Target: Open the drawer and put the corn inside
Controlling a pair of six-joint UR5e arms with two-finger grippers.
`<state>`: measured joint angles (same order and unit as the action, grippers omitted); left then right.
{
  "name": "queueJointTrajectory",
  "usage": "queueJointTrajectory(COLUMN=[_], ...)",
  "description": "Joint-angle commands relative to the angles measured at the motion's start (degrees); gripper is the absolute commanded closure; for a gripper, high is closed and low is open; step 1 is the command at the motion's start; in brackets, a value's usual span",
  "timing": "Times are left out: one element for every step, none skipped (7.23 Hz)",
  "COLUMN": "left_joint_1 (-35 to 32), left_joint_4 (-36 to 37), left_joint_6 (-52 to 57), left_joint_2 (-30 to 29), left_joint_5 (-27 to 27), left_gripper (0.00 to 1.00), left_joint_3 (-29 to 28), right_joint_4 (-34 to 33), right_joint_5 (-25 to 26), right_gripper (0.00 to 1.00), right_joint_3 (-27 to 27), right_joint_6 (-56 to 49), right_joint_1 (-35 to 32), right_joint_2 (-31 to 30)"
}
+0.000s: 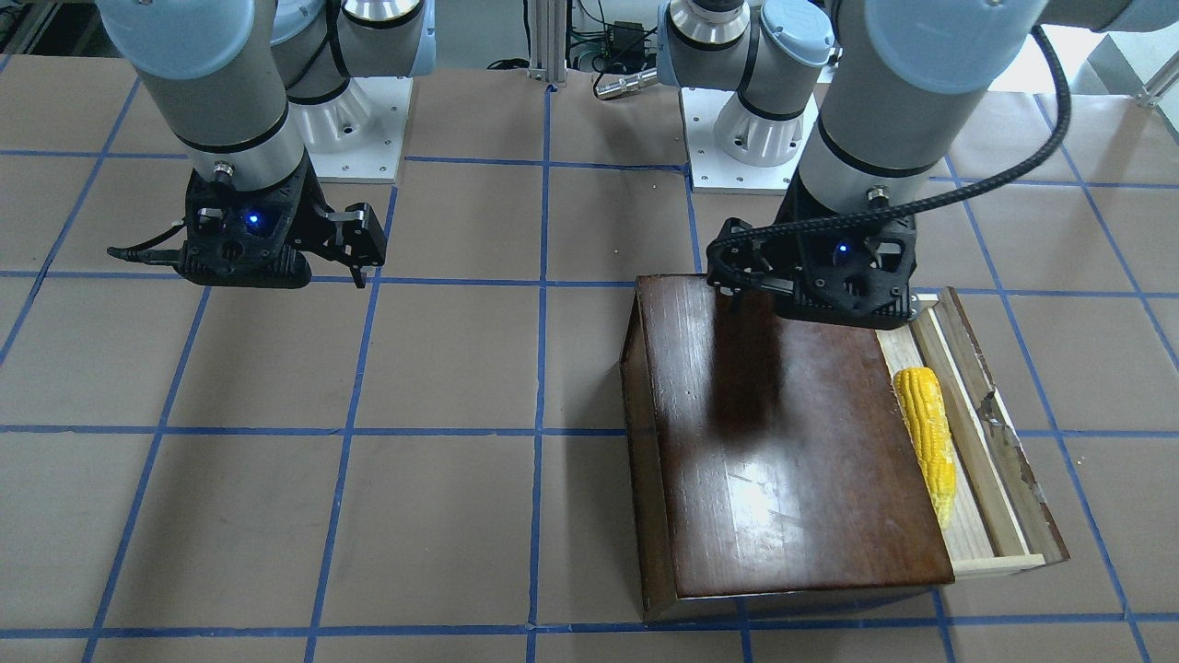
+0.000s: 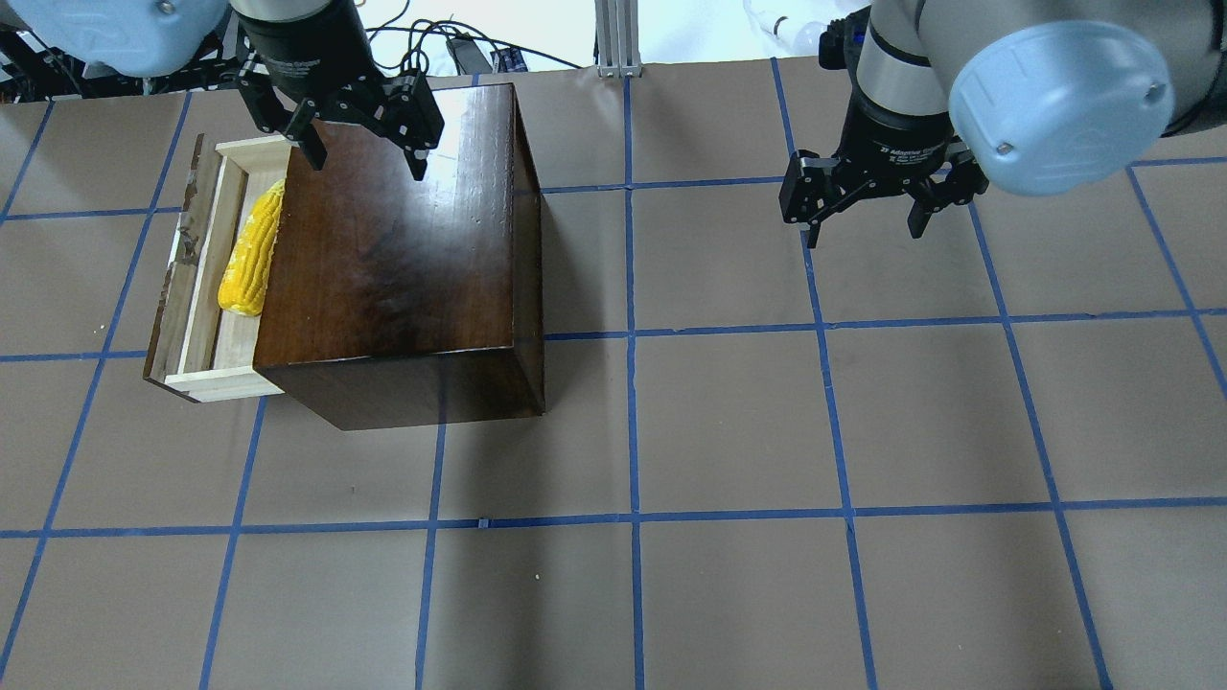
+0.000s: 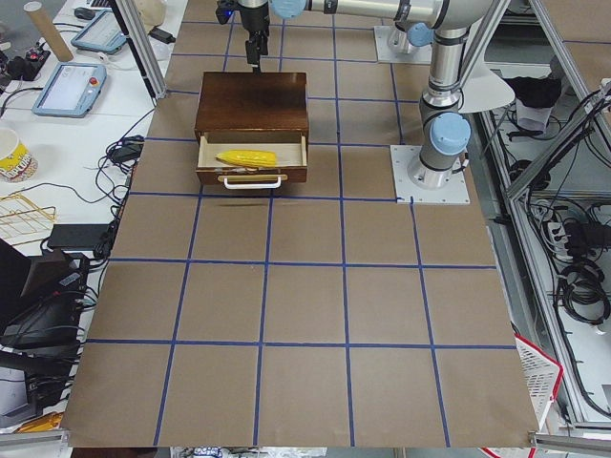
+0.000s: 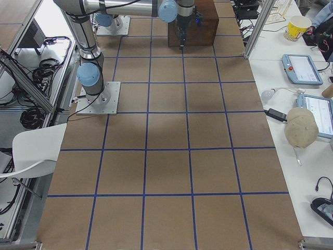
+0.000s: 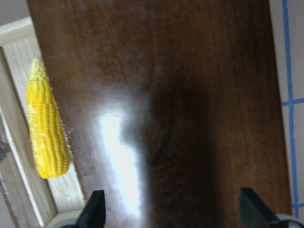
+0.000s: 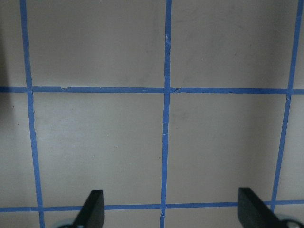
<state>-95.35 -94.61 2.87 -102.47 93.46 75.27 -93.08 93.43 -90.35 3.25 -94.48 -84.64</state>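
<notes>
The drawer (image 2: 196, 287) stands pulled out of the glossy dark-brown box (image 2: 383, 240), its worn dark front panel (image 1: 1013, 451) outermost. The yellow corn (image 2: 251, 251) lies lengthwise inside the drawer, close against the box; it also shows in the front view (image 1: 928, 440) and the left wrist view (image 5: 45, 128). My left gripper (image 2: 366, 163) is open and empty, hovering above the far part of the box top. My right gripper (image 2: 863, 233) is open and empty above bare table, well away from the box.
The table is brown paper with a grid of blue tape (image 2: 630, 335). The drawer has a white handle (image 3: 253, 181) on its front. Both arm bases (image 1: 355, 120) stand at the robot's side of the table.
</notes>
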Motion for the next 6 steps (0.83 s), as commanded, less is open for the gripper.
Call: queueJointTrajectory(left_joint_1=[-1.24,1.37,3.92,4.03,3.86,4.47], left_joint_4=[0.82,1.18,1.01,1.09,1.27,3.97], left_joint_6=[-0.67,-0.33,1.85,2.22,1.44,1.44], left_joint_2=[1.83,1.83,1.83,2.27,2.97,3.41], left_joint_5=[0.23,-0.46,-1.16,-1.08,-1.0,-0.99], left_gripper=[0.0,0.0,0.0,0.0,0.0,0.0], left_joint_3=[1.63,1.63,1.89,3.46,5.48,7.24], right_joint_4=[0.0,-0.09,-0.09,0.0,-0.09,0.0], right_joint_5=[0.0,0.0,0.0,0.17,0.09,0.09], right_gripper=[0.0,0.0,0.0,0.0,0.0,0.0], right_joint_3=[0.0,0.0,0.0,0.0,0.0,0.0], right_joint_6=[0.0,0.0,0.0,0.0,0.0,0.0], right_joint_1=[0.0,0.0,0.0,0.0,0.0,0.0], right_joint_2=[0.0,0.0,0.0,0.0,0.0,0.0])
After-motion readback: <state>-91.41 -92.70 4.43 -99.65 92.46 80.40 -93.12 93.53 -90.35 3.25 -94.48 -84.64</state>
